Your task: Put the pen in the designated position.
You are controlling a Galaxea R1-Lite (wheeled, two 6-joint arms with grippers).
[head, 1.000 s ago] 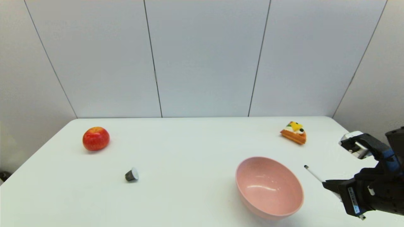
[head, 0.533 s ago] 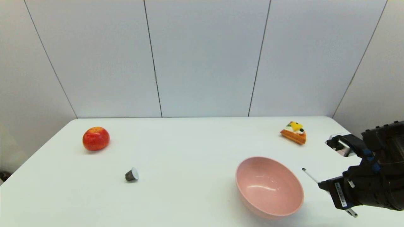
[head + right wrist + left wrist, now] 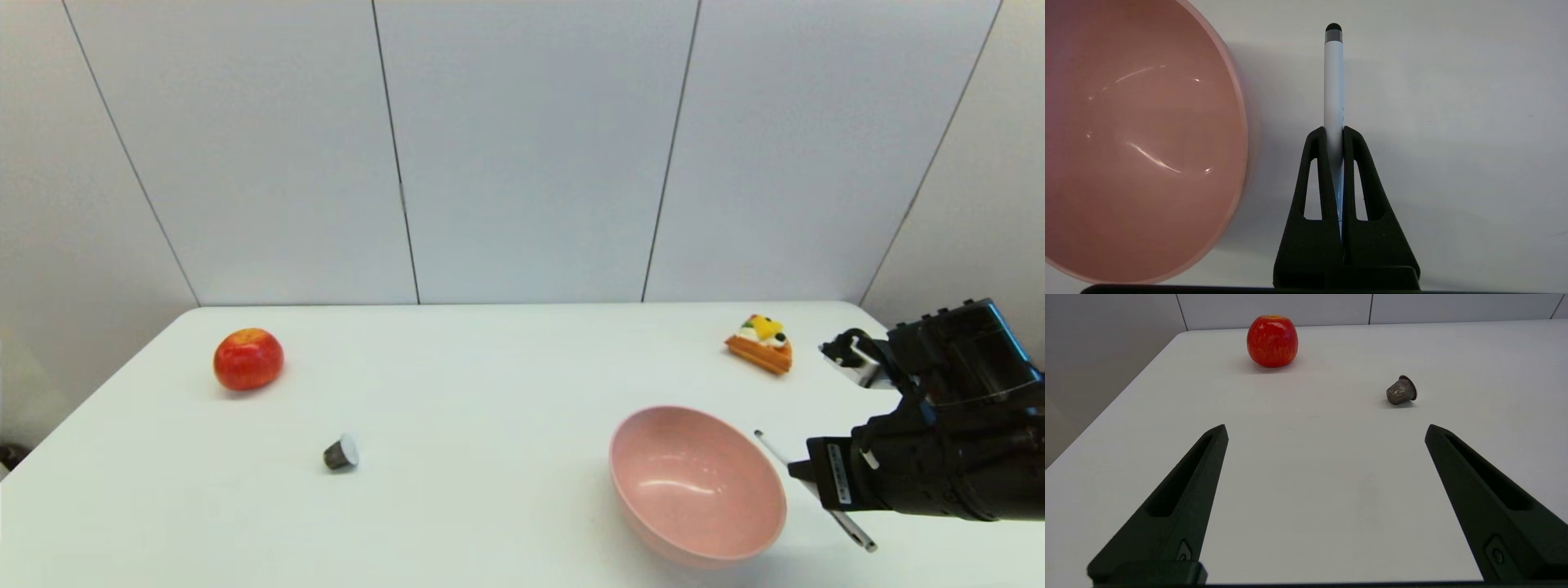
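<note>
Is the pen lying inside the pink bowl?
No, the pen is clamped in the right end effector beside the pink bowl, outside its rim.

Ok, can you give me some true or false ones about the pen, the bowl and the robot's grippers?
1. The right gripper is shut on the pen. True.
2. The pen lies inside the pink bowl. False: it is held beside the bowl, outside its rim.
3. The left gripper holds the apple. False: it is open and holds nothing; the apple sits far off on the table.
4. The small dark capsule lies on its side. True.
</note>
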